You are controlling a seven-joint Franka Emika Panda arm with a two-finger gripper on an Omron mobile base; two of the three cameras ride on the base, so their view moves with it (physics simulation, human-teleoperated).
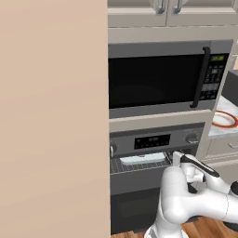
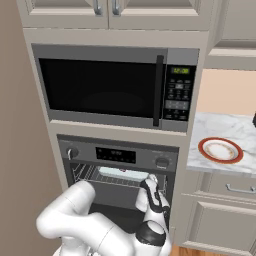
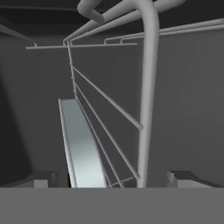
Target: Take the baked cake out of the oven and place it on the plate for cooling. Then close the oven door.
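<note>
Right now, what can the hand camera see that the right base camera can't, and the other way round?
Hand view alone: a close look inside the oven, with the wire rack's bars seen edge-on and the open gripper's grey finger tips. Right base view alone: the microwave, the oven's display and knobs, and the red-rimmed plate on the marble counter. Both: the rack and the pale tray lying on it.

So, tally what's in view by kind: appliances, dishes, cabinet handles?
Appliances: 2, the microwave and the oven.
Dishes: 2, the plate on the counter and the pale tray on the oven's rack.
Cabinet handles: 3, two above the microwave and one at lower right.
Total: 7.
</note>
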